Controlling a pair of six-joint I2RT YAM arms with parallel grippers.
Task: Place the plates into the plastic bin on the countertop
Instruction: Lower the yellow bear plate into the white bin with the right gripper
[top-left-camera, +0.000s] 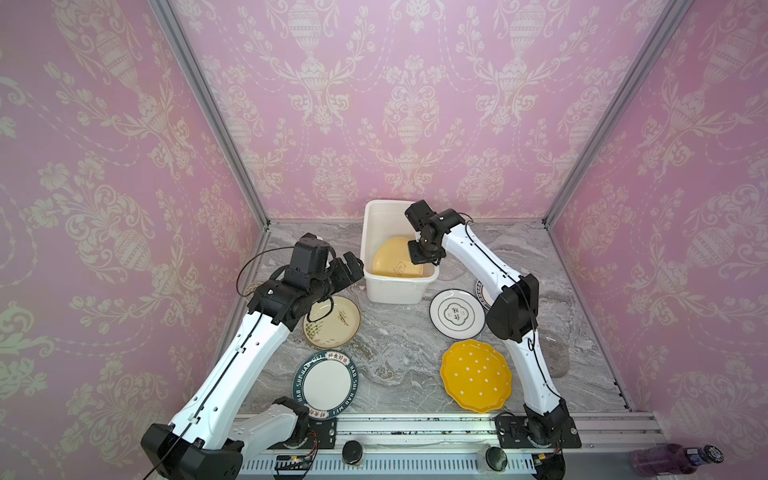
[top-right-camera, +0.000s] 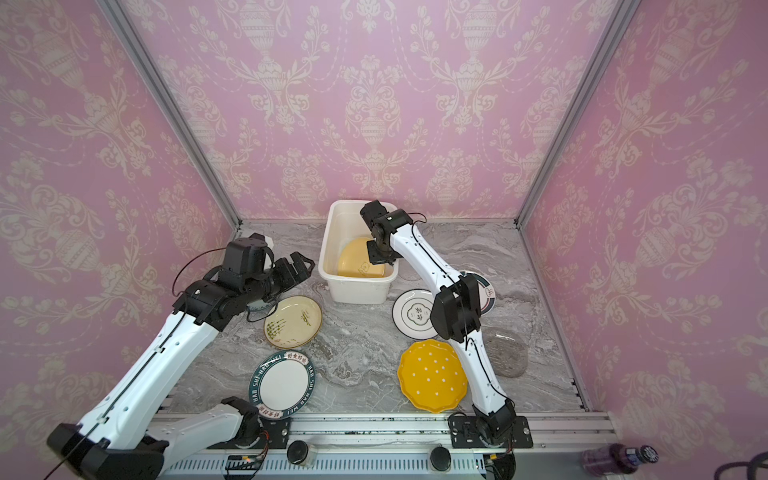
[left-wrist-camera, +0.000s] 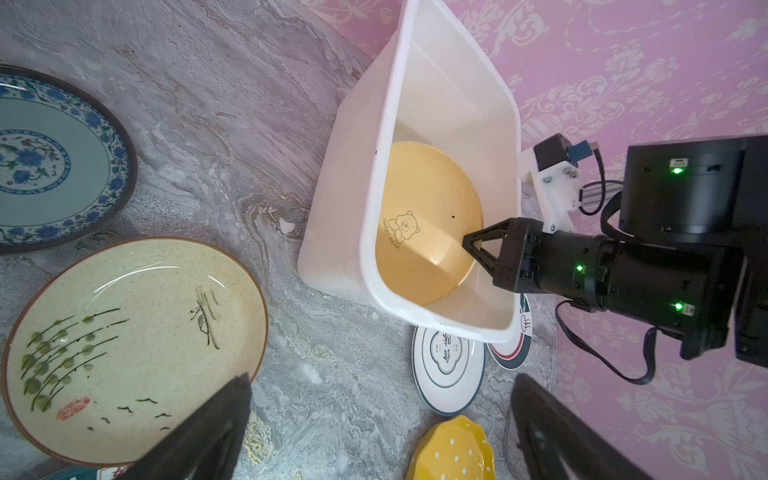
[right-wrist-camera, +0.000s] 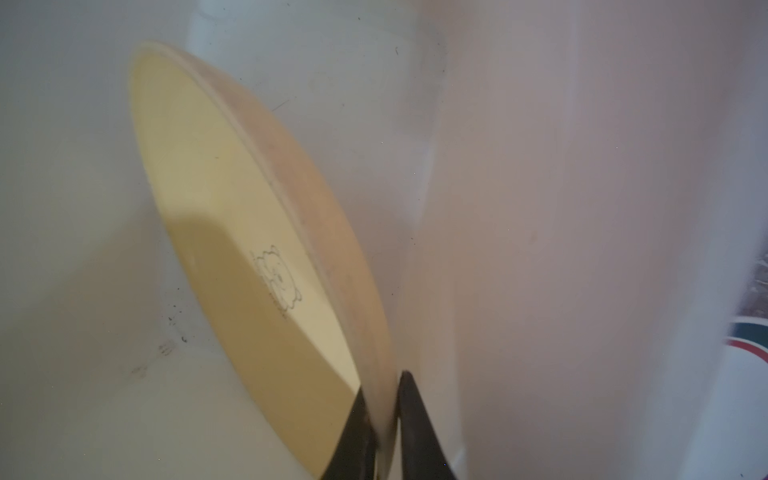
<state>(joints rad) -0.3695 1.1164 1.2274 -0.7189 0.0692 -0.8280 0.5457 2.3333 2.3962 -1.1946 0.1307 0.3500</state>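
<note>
The yellow plate (left-wrist-camera: 428, 224), printed "SWEET BEAR", leans tilted inside the plastic bin (top-left-camera: 395, 291). The right gripper (right-wrist-camera: 380, 390) pinches its rim, with that arm bent down over the bin's wall. The left gripper (top-left-camera: 350, 266) hovers beside the bin, fingers splayed wide (holding nothing). Mid-countertop (top-left-camera: 395, 353) lies bare. A dark-rimmed plate (top-left-camera: 326, 382) reads "HAO SHI HAO WEI".

"SWEET BEAR" on yellow plate (left-wrist-camera: 432, 195)

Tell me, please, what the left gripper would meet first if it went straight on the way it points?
Probably the side wall of the white rectangular plastic bin: in both top views the open left gripper points at it from close by. Height is unclear; it might catch the rim.
</note>
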